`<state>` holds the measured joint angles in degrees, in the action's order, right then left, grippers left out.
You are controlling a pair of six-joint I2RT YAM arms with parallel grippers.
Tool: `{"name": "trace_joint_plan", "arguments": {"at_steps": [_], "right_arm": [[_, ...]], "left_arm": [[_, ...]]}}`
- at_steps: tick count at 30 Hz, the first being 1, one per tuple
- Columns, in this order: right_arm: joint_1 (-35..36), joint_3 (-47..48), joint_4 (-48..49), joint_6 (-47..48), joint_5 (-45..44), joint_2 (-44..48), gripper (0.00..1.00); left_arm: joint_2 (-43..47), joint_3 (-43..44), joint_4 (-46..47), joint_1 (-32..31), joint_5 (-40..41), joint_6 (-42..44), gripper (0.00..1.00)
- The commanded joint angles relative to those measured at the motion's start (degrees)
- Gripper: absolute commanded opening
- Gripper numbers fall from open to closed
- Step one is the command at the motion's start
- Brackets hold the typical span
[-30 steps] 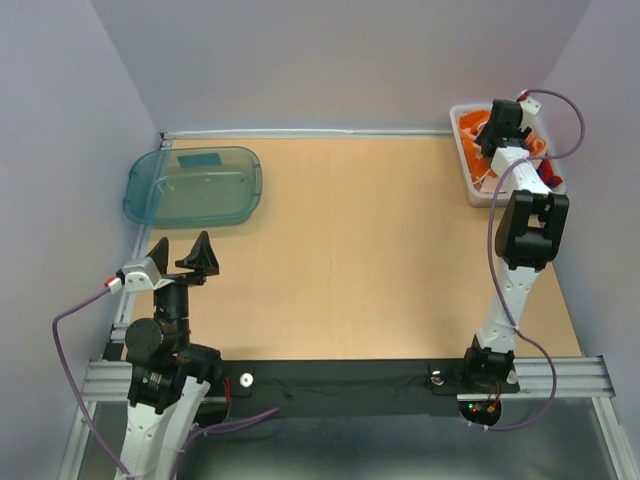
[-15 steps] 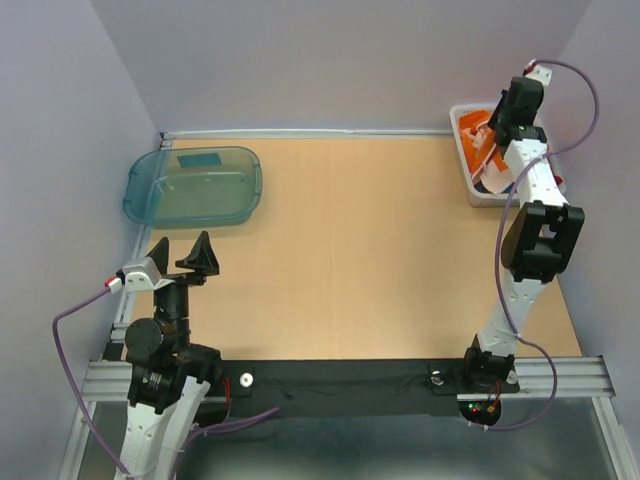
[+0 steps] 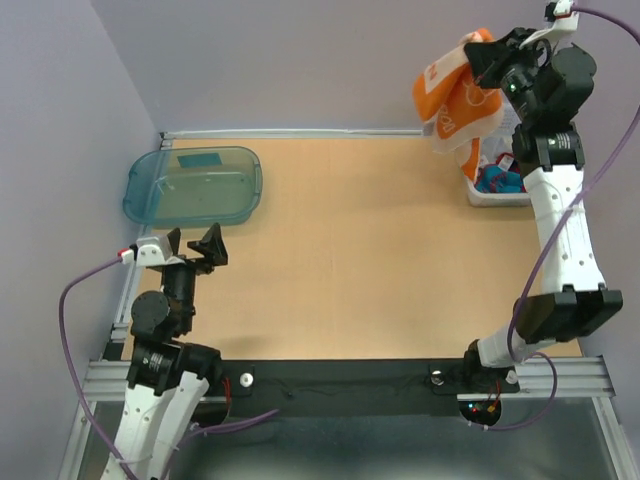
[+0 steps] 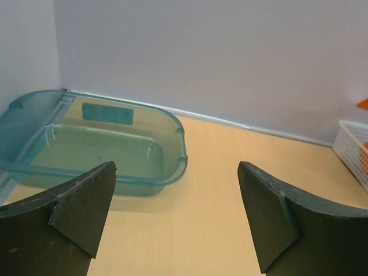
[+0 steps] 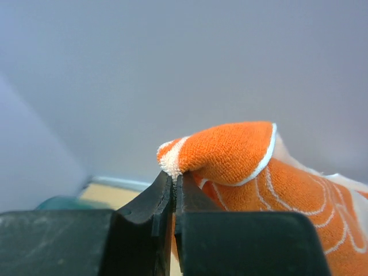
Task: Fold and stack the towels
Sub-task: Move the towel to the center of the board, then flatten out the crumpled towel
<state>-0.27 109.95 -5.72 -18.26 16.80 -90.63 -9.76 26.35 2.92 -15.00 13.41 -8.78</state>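
Observation:
An orange towel (image 3: 455, 98) with pale line pattern hangs in the air at the back right, above the table's far edge. My right gripper (image 3: 484, 52) is shut on its top corner; in the right wrist view the pinched cloth edge (image 5: 172, 164) sits between the closed jaws. Under it, the white basket (image 3: 478, 183) holds a teal-blue towel (image 3: 497, 181) and a bit of red cloth. My left gripper (image 3: 192, 252) stands open high above the table at the near left with nothing between its fingers (image 4: 80, 198).
A translucent teal tray (image 3: 195, 185) lies at the back left, also seen ahead of the left gripper (image 4: 98, 141). The basket's rim (image 4: 353, 146) shows at the right edge of the left wrist view. Grey walls close in the table's back and sides.
The right gripper shut on the orange towel inside the basket and rose high with it, pulling it out. The left arm shifted slightly, still open.

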Motion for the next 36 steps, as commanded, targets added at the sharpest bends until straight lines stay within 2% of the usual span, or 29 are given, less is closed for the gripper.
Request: {"name": "trace_joint_plan", "arguments": {"at_steps": [1, 6, 7, 9, 10, 12, 13, 15, 16, 17, 18, 19, 21, 22, 25, 26, 29, 32, 34, 36], "right_arm": [[4.1, -9.5, 4.7, -7.0, 9.0, 8.7, 0.01], [8.6, -32.1, 4.7, -14.1, 16.8, 21.7, 0.00], [11.0, -40.0, 4.3, -16.0, 19.0, 25.6, 0.00], [14.4, -48.0, 3.3, -17.1, 21.0, 28.6, 0.01], [19.2, -53.7, 0.2, -16.6, 20.8, 30.1, 0.00], [25.1, -57.8, -3.8, -15.6, 18.4, 30.9, 0.01], [31.1, -59.8, -7.0, -15.2, 15.3, 30.7, 0.01], [37.1, -65.0, -7.5, -16.3, 13.4, 29.6, 0.13], [42.2, -66.0, -7.4, -16.9, 13.1, 28.5, 0.20], [44.4, -66.5, -7.5, -17.2, 13.0, 27.6, 0.37], [46.2, -66.8, -7.8, -17.1, 13.1, 25.7, 0.43], [48.0, -66.6, -9.1, -16.7, 13.1, 25.2, 0.57], [48.0, -66.1, -10.4, -15.2, 12.0, 25.1, 0.68], [48.0, -64.9, -12.5, -13.8, 6.6, 26.0, 0.75], [47.8, -61.6, -15.8, -12.1, -4.5, 28.1, 0.85], [47.6, -61.0, -17.2, -11.5, -11.8, 28.7, 0.89], [43.0, -59.8, -18.5, -10.0, -21.8, 28.8, 0.92], [31.9, -59.2, -19.2, -10.0, -22.5, 26.9, 0.93], [26.8, -58.7, -19.1, -9.3, -26.4, 25.7, 0.99], [25.8, -57.3, -19.2, -9.5, -31.2, 23.4, 1.00]], "left_arm": [[-4.4, 8.3, 0.6, -0.1, -5.1, -2.6, 0.98], [-6.8, 12.1, -0.5, -0.1, -11.2, -9.3, 0.98], [-7.0, 12.6, -1.0, -0.1, -13.1, -10.4, 0.98], [-7.6, 12.7, -1.9, -0.1, -15.9, -12.7, 0.98], [-7.8, 12.5, -2.7, -0.1, -18.1, -14.9, 0.98], [-8.3, 11.7, -2.8, -0.1, -20.2, -16.9, 0.98], [-8.6, 11.3, -4.3, -0.1, -22.1, -18.6, 0.98], [-9.5, 9.8, -4.8, -0.1, -24.0, -20.0, 0.98], [-9.8, 9.3, -5.1, 0.0, -25.1, -20.7, 0.98], [-10.4, 8.2, -5.3, 0.0, -27.0, -21.9, 0.98], [-11.2, 7.8, -5.4, -0.1, -28.0, -22.4, 0.98], [-11.9, 7.3, -5.7, -0.2, -29.0, -22.9, 0.98], [-14.0, 6.3, -6.3, -0.2, -31.9, -23.7, 0.98], [-14.7, 5.9, -7.1, -0.3, -33.8, -23.9, 0.98], [-16.9, 3.9, -8.0, -0.6, -35.5, -24.7, 0.98], [-17.5, 2.8, -8.1, -1.3, -35.7, -25.0, 0.98], [-18.3, 1.5, -7.7, -2.9, -34.2, -25.9, 0.98], [-21.6, 0.8, -5.7, -5.6, -32.7, -26.6, 0.98], [-27.0, 1.7, -4.6, -8.5, -31.9, -26.3, 0.98], [-33.7, 4.1, -3.9, -11.0, -29.6, -25.9, 0.98]]}}
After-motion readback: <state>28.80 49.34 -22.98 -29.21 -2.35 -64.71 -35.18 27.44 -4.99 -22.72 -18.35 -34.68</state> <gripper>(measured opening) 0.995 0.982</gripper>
